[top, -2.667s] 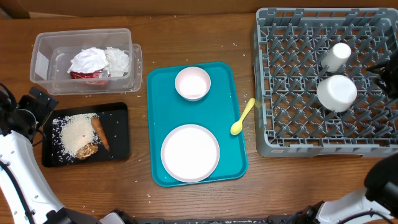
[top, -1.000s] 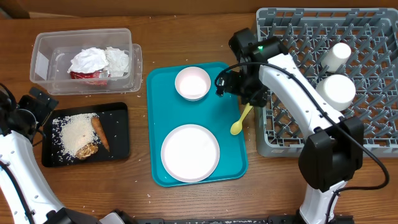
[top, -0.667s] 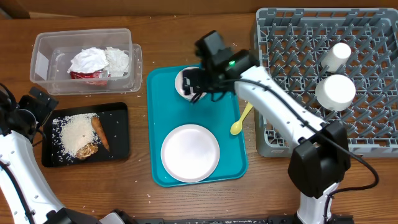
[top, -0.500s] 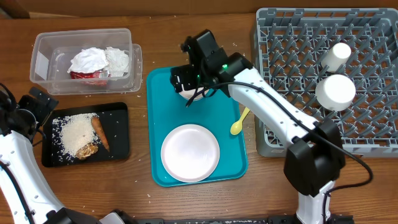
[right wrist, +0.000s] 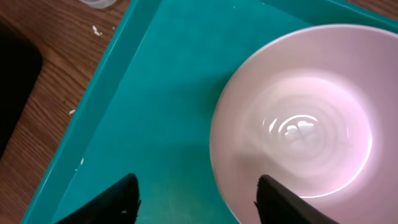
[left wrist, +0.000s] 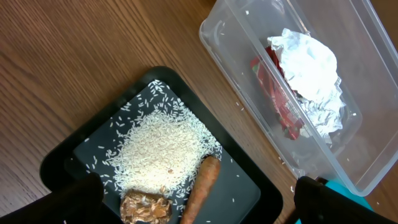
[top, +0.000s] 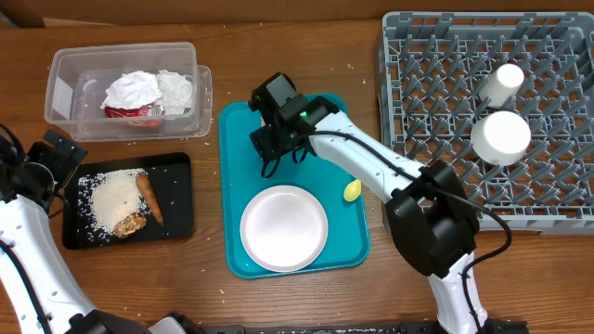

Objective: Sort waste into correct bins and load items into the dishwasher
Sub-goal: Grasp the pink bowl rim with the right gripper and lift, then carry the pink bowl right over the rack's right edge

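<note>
**Step in hand:** loading. The waste appears already sorted; dishes remain.

**Dish rack** (top: 436, 199) – at 2 o'clock on the table. It holds an upturned white bowl (top: 502, 137) and a white cup (top: 508, 82) lying just above it.

**Teal tray** (top: 232, 186) – at table centre, carrying the dishes yet to be loaded.

**Clear tub** (top: 65, 70) – at 10 o'clock. Crumpled napkins (top: 148, 90) and a red-and-white wrapper (left wrist: 278, 99) lie inside.

**Black tray** (top: 178, 199) – at 8 o'clock. It bears the rice (top: 113, 199), carrot piece (top: 148, 199) and brown chunk (left wrist: 144, 207).

**Large white plate** (top: 283, 227) – at the tray's 6 o'clock end, untouched.

**Pale pink bowl** (right wrist: 298, 124) – at the tray's 12 o'clock end, flat on the tray floor and largely hidden under the arm in the overhead view.

**Yellow spoon** (top: 353, 191) – at the tray's 3 o'clock edge, partly covered by the arm.

**Right gripper** (right wrist: 202, 196) – jaws partly apart and astride the pink bowl's 9 o'clock rim, one finger (right wrist: 121, 199) over the tray floor and the other above the bowl's inside. Nothing is gripped, and contact with the rim cannot be confirmed.

**Left gripper** (left wrist: 199, 208) – jaws wide, empty, hanging above the black tray.

**Next move, in my judgement:** pinch the rim squarely, lift the bowl clear of the tray lip, then carry it towards 2 o'clock and stand it between the rack's pegs. A shallow bite on so thin and smooth a rim may slip.
</note>
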### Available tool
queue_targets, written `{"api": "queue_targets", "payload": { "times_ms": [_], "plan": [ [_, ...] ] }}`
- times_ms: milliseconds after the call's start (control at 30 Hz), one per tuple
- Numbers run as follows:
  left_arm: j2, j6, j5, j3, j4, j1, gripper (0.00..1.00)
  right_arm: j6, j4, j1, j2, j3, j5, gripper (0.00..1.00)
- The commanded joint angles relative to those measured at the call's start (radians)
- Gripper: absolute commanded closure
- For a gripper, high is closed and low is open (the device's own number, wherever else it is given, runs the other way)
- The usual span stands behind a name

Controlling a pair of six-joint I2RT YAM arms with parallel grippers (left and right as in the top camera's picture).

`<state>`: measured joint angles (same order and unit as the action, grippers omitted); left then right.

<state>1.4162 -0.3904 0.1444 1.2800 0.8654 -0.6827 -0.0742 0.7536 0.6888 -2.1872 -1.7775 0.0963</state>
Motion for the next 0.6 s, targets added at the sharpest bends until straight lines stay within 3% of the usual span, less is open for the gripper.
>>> {"api": "queue_targets", "payload": {
  "times_ms": [0, 467, 567],
  "plan": [
    [0.003, -0.01, -0.006, 0.005, -0.002, -0.003, 0.0, 0.027, 0.009, 0.0, -0.029, -0.008, -0.054, 0.45],
    [0.003, -0.01, -0.006, 0.005, -0.002, -0.003, 0.0, 0.022, 0.053, 0.0, -0.065, -0.008, -0.052, 0.55],
    [0.003, -0.01, -0.006, 0.005, -0.002, -0.003, 0.0, 0.022, 0.055, 0.0, -0.065, -0.013, -0.051, 0.63]
  ]
}}
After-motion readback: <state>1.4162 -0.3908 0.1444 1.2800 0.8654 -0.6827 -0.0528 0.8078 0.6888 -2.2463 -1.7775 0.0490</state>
